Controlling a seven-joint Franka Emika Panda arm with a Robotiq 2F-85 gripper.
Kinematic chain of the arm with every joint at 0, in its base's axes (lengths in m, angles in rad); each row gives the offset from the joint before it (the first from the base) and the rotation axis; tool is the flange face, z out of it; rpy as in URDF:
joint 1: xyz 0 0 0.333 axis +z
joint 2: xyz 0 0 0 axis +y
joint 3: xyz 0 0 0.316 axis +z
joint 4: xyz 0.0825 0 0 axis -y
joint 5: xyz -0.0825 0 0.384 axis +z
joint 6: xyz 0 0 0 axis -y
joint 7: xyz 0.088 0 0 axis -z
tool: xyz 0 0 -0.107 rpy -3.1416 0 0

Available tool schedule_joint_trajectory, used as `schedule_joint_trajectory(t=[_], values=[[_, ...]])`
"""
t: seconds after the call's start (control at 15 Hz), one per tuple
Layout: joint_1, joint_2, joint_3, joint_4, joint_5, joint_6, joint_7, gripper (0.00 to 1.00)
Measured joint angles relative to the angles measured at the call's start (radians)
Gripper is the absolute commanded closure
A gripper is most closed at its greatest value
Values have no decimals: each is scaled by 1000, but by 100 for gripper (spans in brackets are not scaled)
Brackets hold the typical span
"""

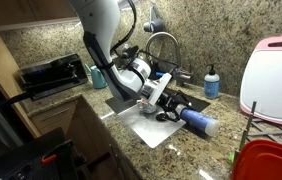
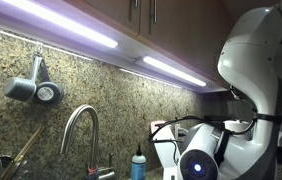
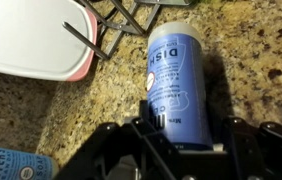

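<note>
While it is held tilted over the granite counter (image 3: pixel 266 70), the blue dish soap bottle (image 3: pixel 181 70) is pinched near its upper end between the fingers (image 3: pixel 149 118) of the gripper (image 3: pixel 186 125), with one finger set against each flank. The bottle's far end is pointed toward the wire dish rack (image 3: pixel 121 15), beside which a white cutting board (image 3: pixel 31 40) with a red rim is seen. A second blue-labelled bottle (image 3: pixel 6 165) is seen at the near left edge of the wrist view.

Because the body is round and smooth, the hold is judged best made squarely across its width, with even pressure, so that the bottle is neither squeezed out nor rolled. Any lift is best made level, since most of the weight is carried beyond the fingers.

In an exterior view the arm (image 1: pixel 101 25) is seen bent down from above. The wrist is lowered close to the counter and the gripper is laid nearly flat along it, near the faucet (image 1: pixel 161 45).
</note>
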Motion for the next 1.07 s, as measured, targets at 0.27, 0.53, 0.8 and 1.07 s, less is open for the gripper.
schedule_joint_trajectory(t=[0.27,0.53,0.8,1.07], values=[[-24,-48,0,-50,-60,113,62,67],[-81,-97,0,-94,-166,273,139,42],[-103,-108,1,-100,-185,320,151,42],[-104,-108,1,-101,-185,320,151,42]])
